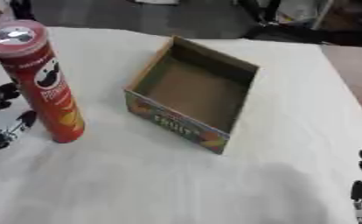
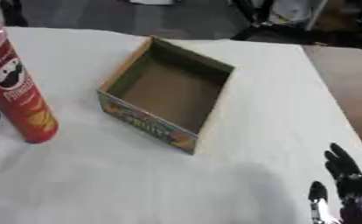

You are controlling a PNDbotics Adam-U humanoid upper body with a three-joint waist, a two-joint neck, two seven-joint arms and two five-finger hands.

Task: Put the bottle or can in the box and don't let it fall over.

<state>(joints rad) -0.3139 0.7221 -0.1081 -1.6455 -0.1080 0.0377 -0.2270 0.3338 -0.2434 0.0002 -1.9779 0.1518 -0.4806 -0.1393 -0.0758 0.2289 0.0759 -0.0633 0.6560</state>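
Open above the near right corner, the right hand is moving; the left hand, fingers released, sits just beside the upright red can. To its right lies the empty cardboard box. A tall, narrow can may topple if nudged high. White cloth covers the desk; dark floor lies beyond.

White table, grey floor

Red can, clear lid; brown box, colourful printed front; white table
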